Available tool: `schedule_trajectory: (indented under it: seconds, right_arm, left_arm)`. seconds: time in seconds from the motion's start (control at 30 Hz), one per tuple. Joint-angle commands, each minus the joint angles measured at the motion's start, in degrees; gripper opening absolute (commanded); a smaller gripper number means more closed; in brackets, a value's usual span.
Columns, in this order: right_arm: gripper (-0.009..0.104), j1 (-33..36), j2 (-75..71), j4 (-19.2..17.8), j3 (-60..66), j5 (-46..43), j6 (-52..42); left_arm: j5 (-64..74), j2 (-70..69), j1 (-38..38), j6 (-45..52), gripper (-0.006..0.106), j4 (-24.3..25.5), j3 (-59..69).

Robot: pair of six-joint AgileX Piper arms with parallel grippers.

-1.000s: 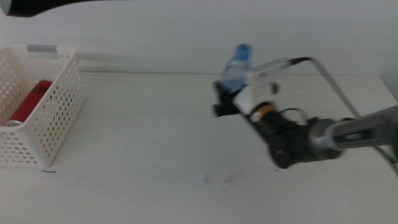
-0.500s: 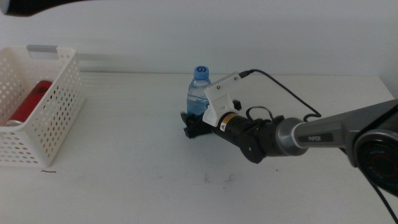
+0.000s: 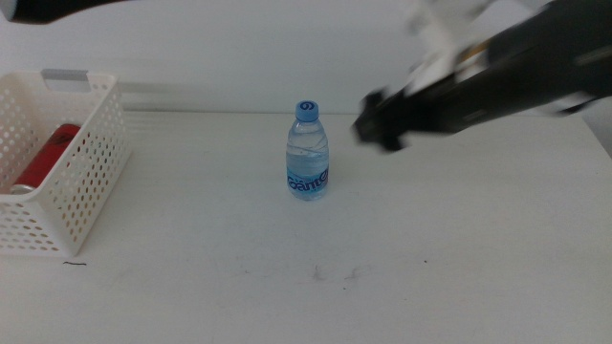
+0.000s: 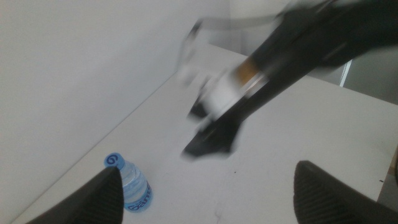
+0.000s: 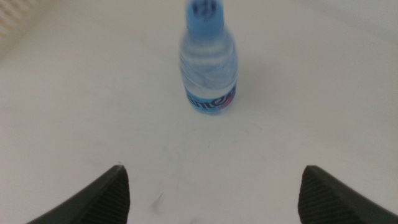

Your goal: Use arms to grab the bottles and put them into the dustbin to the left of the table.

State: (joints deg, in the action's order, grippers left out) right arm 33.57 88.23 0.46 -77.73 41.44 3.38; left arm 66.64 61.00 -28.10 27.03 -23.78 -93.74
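Your large flat white desk fills most of the middle view, with faint dark scuffs near its front edge.

At the desk's left edge sits the white perforated plastic dustbin, cut off by the picture's side, a grey tab on its far rim. Inside it lies the slim red soda can, seen partly through the holes and partly hidden by the wall.

Your right arm comes in from the upper right, badly motion-blurred; the white casing on it is only a smear. Its right hand hangs above the desk, right of the bottle and apart from it. In the right wrist view both jaws sit at the far corners, spread wide, with nothing between them.

Your left hand shows clearly only in its own wrist view: two dark jaw tips wide apart, holding nothing, high over the desk and looking down on the bottle and the blurred right arm.

The clear water bottle with blue cap and label stands upright near the desk's middle, free of both hands. Its label text is too soft to read.
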Motion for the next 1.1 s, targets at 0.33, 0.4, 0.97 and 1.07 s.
schedule_trajectory:
  seconds: [0.33, 0.4, 0.97, 1.07]
  right_arm:
    - [0.087, -0.56, -21.01, -3.38, 0.07, 10.82, 1.82]
    - [0.087, -0.56, -21.0, -3.38, 0.07, 10.82, 1.82]
    - [0.087, -0.56, -21.0, -3.03, 0.07, 10.82, 1.82]
    - [0.087, -0.56, -21.0, -3.24, 0.07, 10.93, 1.82]
  left_arm:
    - [-0.82, -0.33, -0.27, -0.03, 0.094, -0.19, 0.06]
    - [-0.82, -0.33, -0.27, -0.03, 0.094, -0.19, 0.06]
    - [-75.08, -4.11, -10.29, -16.83, 0.094, 30.01, 47.22]
    - [-100.09, 1.65, -7.66, -20.66, 0.094, 25.44, 66.83]
